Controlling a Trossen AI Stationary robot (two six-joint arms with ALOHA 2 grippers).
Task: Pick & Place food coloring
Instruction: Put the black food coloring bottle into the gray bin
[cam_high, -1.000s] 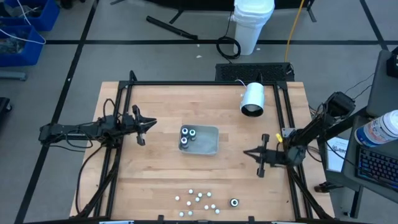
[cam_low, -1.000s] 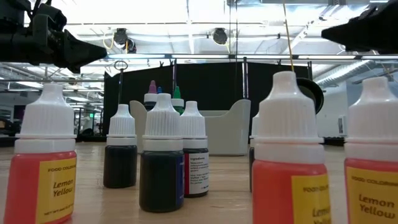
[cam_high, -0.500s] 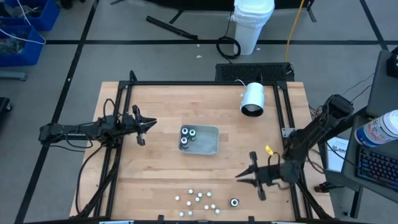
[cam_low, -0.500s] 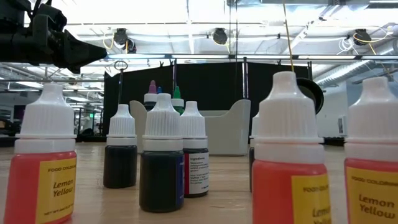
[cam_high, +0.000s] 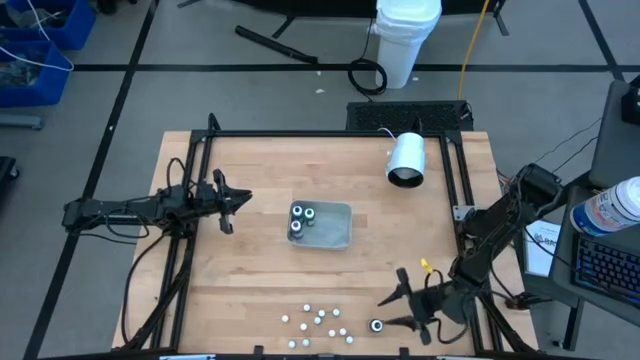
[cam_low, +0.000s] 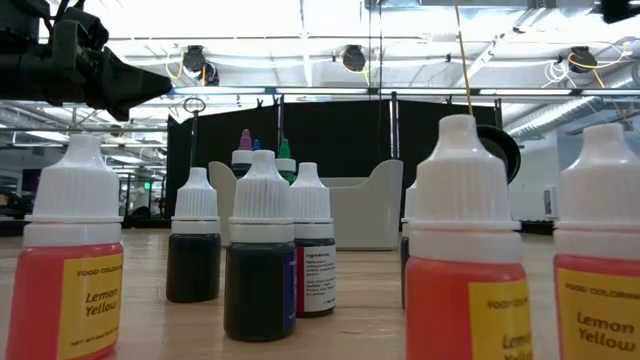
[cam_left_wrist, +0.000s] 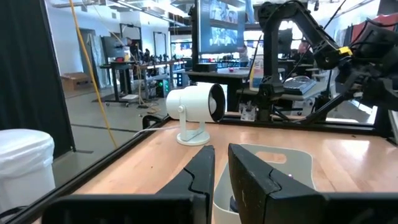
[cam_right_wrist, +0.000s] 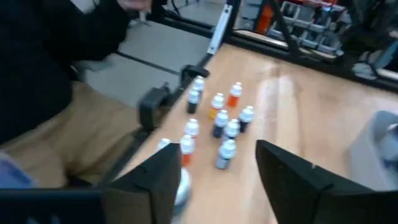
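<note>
White-capped food coloring bottles (cam_high: 318, 320) stand in a bunch at the table's near edge. One dark bottle (cam_high: 377, 325) stands up straight, just beside the right gripper (cam_high: 392, 309), whose fingers are spread wide and hold nothing. The left gripper (cam_high: 240, 200) waits far off.

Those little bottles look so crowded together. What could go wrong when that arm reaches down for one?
The right gripper, open, hangs just beside a lone bottle, with the bottle cluster close by. A wide finger might knock that bottle over or push it toward the cluster. In the cluster the bottles stand nearly touching, so reaching for one could topple its neighbours. The cluster also sits near the table's front edge, so a nudged bottle might roll off.
</note>
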